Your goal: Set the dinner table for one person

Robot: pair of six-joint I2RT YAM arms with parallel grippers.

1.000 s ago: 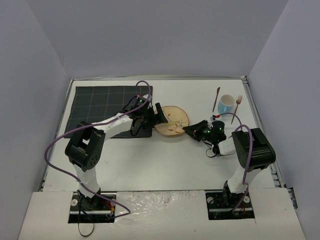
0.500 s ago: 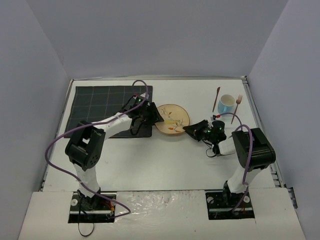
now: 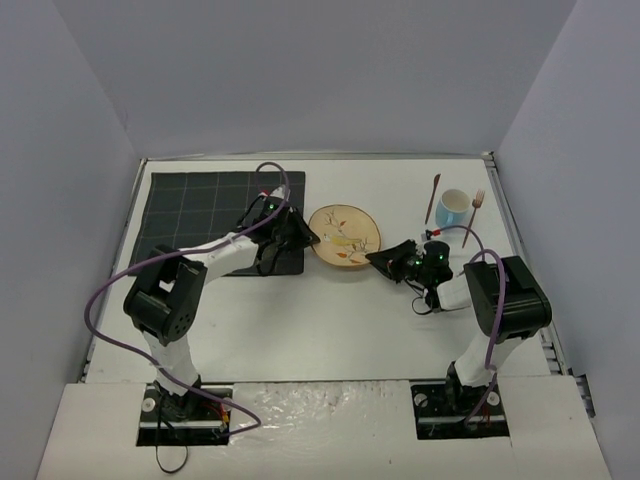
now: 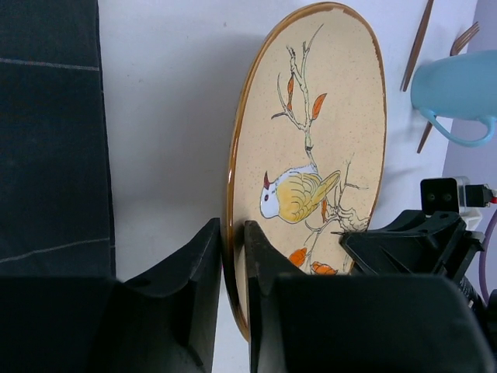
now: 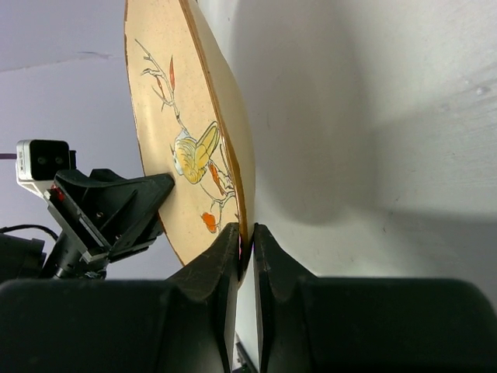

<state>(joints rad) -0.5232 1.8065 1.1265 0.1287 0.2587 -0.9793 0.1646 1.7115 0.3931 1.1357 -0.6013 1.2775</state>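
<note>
Nearest the arm bases: bare stretch of the white counter (image 3: 330,320), metal-rimmed, carrying all that follows.

Just near and right of the bird-painted plate (image 3: 345,235): right gripper (image 5: 245,233), fingers (image 5: 213,264) closed in a pinch on the plate's brown rim, one on the painted face and one beneath.

At the plate's left rim: left gripper (image 4: 231,233), fingers (image 4: 198,268) likewise clamped on the rim, one on the painted face and one on the underside.

Between the two grippers: the plate itself, round and tan with a brown edge. Painted with a yellow bird on a bare branch and orange leaves. Face up in the overhead view. Shadow on the counter below its right side in the right wrist view. Lifted or resting: not determinable.

Left of the plate, close beside it but clear of its rim: dark grid-lined placemat (image 3: 200,205), flat on the counter, partly covered by the left arm.

Right of the plate and slightly farther back: light blue mug (image 3: 452,208), upright.

Between plate and mug: slender brown utensil (image 3: 432,198), kind not discernible, lying roughly near-to-far.

Beyond the mug, on the side away from the plate: copper-coloured fork (image 3: 474,212), tines toward the far edge.
</note>
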